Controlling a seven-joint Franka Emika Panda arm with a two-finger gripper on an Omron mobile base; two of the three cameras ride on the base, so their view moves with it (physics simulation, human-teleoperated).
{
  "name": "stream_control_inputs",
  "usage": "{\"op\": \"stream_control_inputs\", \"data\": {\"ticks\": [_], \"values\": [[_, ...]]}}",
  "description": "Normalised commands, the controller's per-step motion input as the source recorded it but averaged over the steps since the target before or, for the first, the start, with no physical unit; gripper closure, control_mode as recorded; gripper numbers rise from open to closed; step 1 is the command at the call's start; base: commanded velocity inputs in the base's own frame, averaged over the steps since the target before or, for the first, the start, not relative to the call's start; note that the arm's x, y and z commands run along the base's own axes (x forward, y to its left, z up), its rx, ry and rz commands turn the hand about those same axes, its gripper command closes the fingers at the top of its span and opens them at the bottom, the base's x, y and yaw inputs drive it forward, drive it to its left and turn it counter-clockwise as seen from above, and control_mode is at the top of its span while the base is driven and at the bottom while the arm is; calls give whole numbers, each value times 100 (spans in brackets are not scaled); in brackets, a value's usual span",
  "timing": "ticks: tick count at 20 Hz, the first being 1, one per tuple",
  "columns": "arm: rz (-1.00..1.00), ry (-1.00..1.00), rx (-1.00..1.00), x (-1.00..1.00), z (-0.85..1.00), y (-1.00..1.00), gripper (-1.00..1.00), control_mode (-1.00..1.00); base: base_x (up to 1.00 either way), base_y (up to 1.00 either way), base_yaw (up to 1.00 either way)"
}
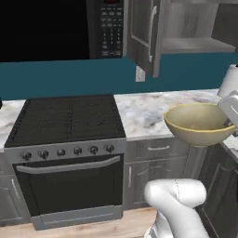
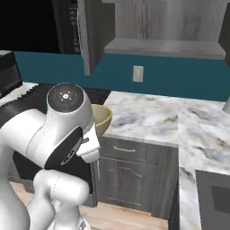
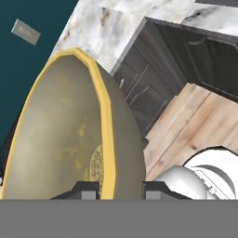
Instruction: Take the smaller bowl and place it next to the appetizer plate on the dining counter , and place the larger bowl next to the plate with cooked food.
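The larger bowl (image 1: 200, 123), wide and pale yellow-beige, hangs in the air just past the front edge of the marbled worktop (image 1: 148, 111). My gripper (image 1: 228, 122) is shut on its right rim. In the hand view the bowl (image 3: 69, 130) stands on edge, its yellow rim pinched between my fingertips (image 3: 86, 189), with the gripper (image 3: 114, 190) at the bottom. From the right base view a slice of the bowl (image 2: 104, 117) shows behind my arm. The smaller bowl, the appetizer plate, the plate with cooked food and the dining counter are out of view.
A black stove (image 1: 69, 121) with an oven stands at left under a microwave (image 1: 107, 28). An upper cabinet door (image 1: 144, 32) hangs open above the worktop. A white roll (image 1: 229, 79) stands at the far right. Grey lower cabinets (image 2: 130, 170) and wood floor (image 3: 195, 121) lie below.
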Motion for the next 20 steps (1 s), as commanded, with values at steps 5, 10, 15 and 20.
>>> {"op": "stream_control_inputs", "data": {"ticks": [5, 10, 15, 20], "values": [[0, 0, 0, 0, 0, 0, 100, 100, -74, 100, 26], [0, 0, 0, 0, 0, 0, 100, 100, -16, 100, 61], [0, 0, 0, 0, 0, 0, 100, 100, 0, 85, 78], [0, 0, 0, 0, 0, 0, 100, 100, 31, 73, 69]]}}
